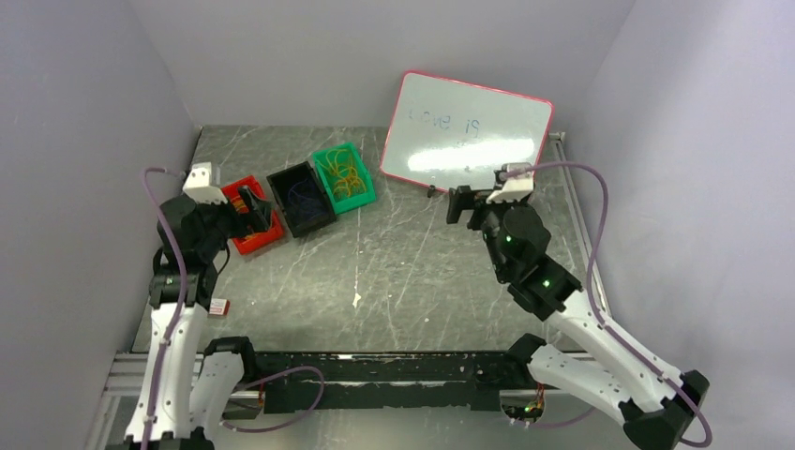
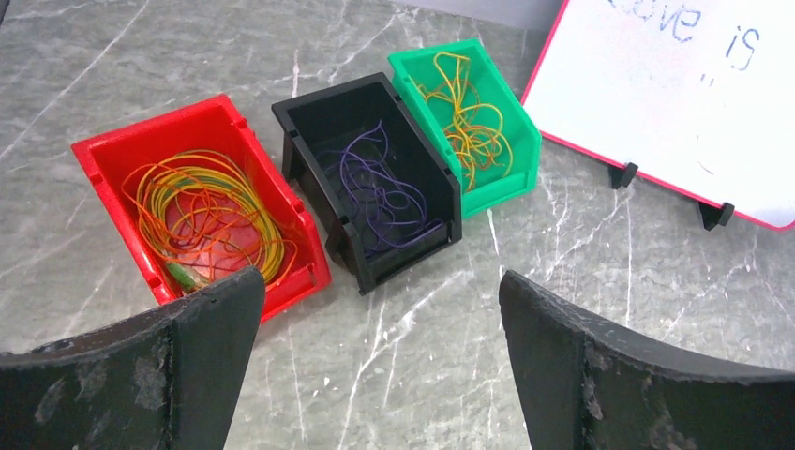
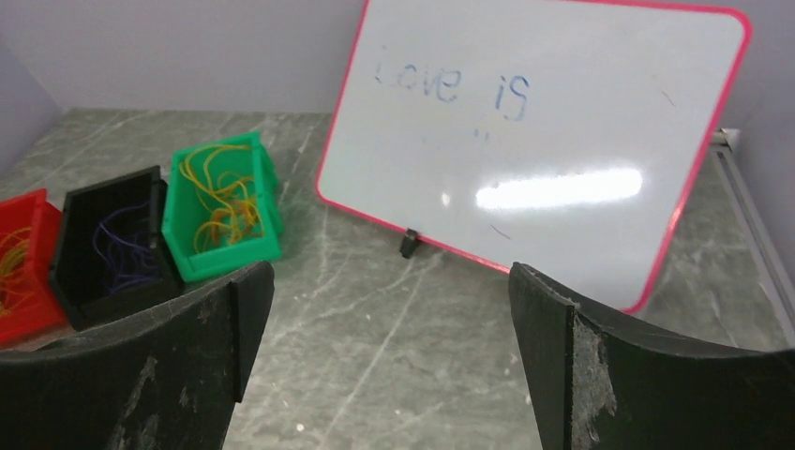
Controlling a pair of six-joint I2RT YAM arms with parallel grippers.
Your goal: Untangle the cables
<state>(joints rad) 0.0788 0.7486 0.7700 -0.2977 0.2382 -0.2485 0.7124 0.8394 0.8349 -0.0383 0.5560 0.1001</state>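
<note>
The cables lie in three bins at the back left. A coil of orange and yellow cables point(image 2: 202, 220) fills the red bin point(image 2: 98, 155). Dark blue cable point(image 2: 380, 192) curls in the black bin point(image 2: 319, 103). Yellow-orange cables point(image 2: 469, 117) loop in the green bin point(image 2: 517, 136). My left gripper point(image 2: 380, 286) hangs open and empty over bare table just in front of the red and black bins, and partly covers the red bin point(image 1: 258, 239) from above. My right gripper point(image 3: 389, 272) is open and empty, facing the whiteboard, with the green bin point(image 3: 220, 258) to its left.
A pink-framed whiteboard point(image 1: 469, 131) leans on small black feet at the back right, close to the right gripper point(image 1: 469, 202). Grey walls close in on three sides. A metal rail point(image 1: 581, 216) runs along the table's right edge. A small white scrap point(image 1: 356, 300) lies mid-table.
</note>
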